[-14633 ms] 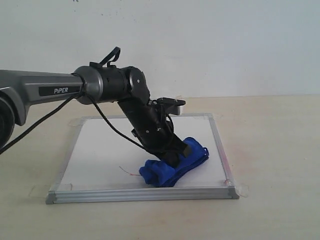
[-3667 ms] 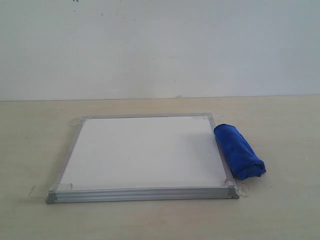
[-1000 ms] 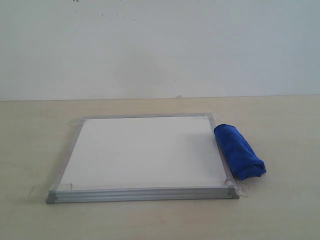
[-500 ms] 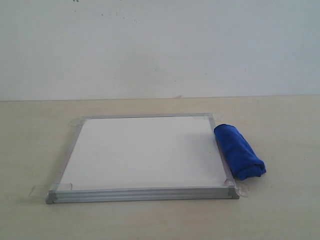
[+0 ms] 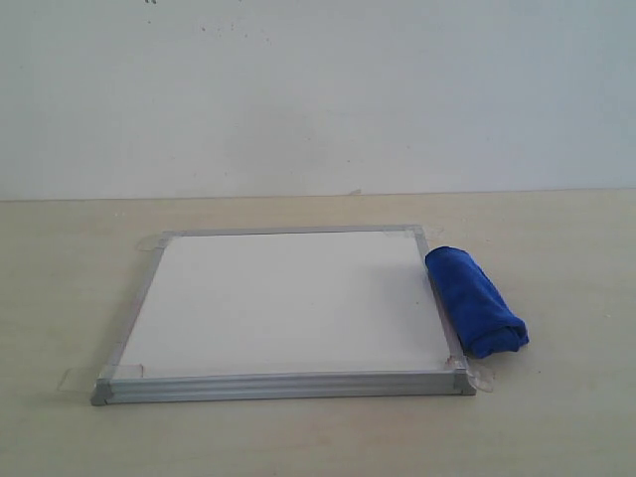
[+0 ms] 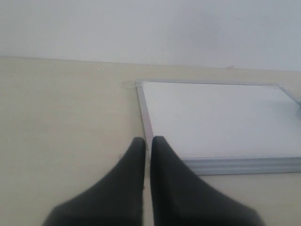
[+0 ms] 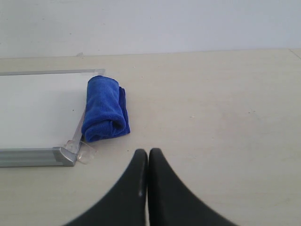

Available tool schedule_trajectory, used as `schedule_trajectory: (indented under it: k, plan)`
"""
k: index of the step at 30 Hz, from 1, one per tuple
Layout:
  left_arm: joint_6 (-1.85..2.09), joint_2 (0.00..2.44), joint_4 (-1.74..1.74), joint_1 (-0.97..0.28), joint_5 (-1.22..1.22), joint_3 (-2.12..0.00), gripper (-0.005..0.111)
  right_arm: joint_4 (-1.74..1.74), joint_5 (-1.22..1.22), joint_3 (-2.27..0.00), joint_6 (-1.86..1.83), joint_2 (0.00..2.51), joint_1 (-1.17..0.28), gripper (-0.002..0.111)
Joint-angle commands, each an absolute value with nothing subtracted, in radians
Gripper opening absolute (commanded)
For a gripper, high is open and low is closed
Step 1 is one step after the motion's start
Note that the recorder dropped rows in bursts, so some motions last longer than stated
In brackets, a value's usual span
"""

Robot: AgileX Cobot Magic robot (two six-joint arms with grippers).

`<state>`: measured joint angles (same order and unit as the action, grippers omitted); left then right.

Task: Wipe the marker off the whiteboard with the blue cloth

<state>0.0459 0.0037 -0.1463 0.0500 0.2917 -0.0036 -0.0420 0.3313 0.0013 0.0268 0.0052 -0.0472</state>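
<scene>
The whiteboard (image 5: 283, 303) lies flat on the table, its white face bare; no red marker lines show on it in any view. The blue cloth (image 5: 474, 301), rolled into a thick bundle, rests on the table against the board's right frame. Neither arm appears in the exterior view. In the left wrist view my left gripper (image 6: 148, 140) is shut and empty, hovering near the whiteboard (image 6: 216, 122) at its front left corner. In the right wrist view my right gripper (image 7: 147, 152) is shut and empty, short of the blue cloth (image 7: 104, 109), which leans on the whiteboard (image 7: 37, 106).
The board sits on a pale wooden table (image 5: 556, 248) in front of a white wall (image 5: 318, 89). Clear tape tabs (image 5: 72, 379) hold the board's corners to the table, one of them right by the cloth's near end (image 7: 87, 153).
Long ago the left arm held the cloth on the board over a red mark. Over the last second nothing has moved.
</scene>
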Motion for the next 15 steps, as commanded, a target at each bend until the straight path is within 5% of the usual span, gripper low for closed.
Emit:
schedule_trajectory:
  k: [1,15]
  plan:
    - [0.04,0.0,-0.141,0.055,0.295,0.0,0.004,-0.043,0.323,0.0,0.023,0.0,-0.04,0.0]
    - [0.045,0.0,-0.141,0.055,0.295,0.0,0.004,-0.043,0.323,0.0,0.023,0.0,-0.04,0.0]
